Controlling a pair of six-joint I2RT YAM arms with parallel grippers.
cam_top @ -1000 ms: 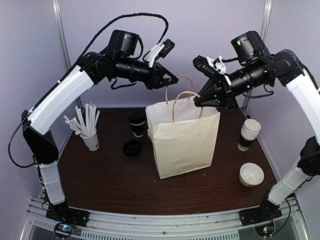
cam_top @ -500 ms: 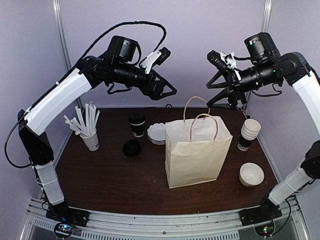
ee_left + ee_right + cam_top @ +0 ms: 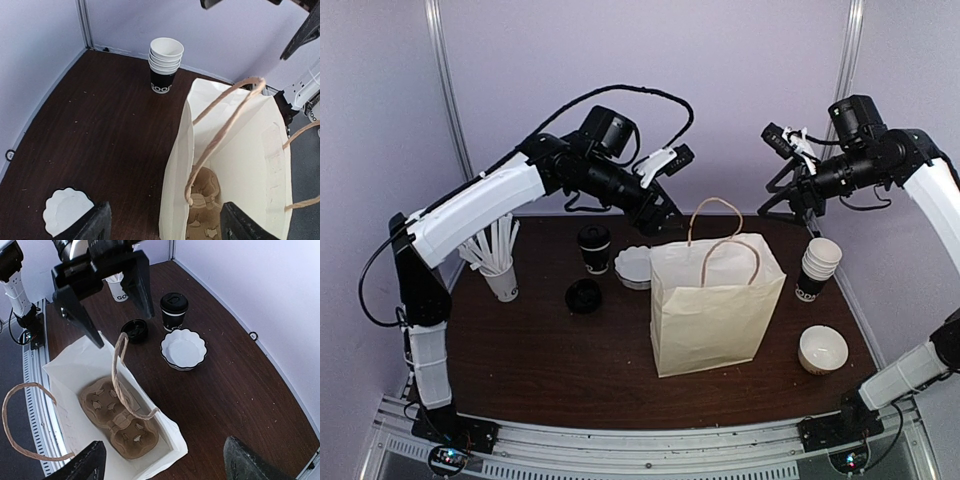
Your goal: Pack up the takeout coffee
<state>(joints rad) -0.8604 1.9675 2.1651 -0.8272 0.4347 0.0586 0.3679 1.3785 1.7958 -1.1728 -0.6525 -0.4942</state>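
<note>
The takeout coffee point(image 3: 594, 248) stands at the back left of the table, black lid on; in the right wrist view the cup point(image 3: 173, 310) is beyond the bag. The cream paper bag point(image 3: 715, 305) stands upright and open at the middle, handles up. A brown cardboard cup carrier point(image 3: 117, 417) lies on its bottom. My left gripper point(image 3: 662, 217) hovers open just above the bag's back left corner, nothing between its fingers point(image 3: 95, 227). My right gripper point(image 3: 790, 205) hangs open and empty, high at the back right, above the stacked cups.
A loose black lid point(image 3: 584, 295) and a white scalloped dish point(image 3: 632, 266) lie near the coffee. A cup of straws point(image 3: 500, 270) stands at the left. Nested cups point(image 3: 817, 268) and a white bowl point(image 3: 823, 348) sit right of the bag.
Both grippers let go of the bag's handles and opened; the bag now stands further right on the table. My left gripper came down toward the bag, my right pulled back to the right.
</note>
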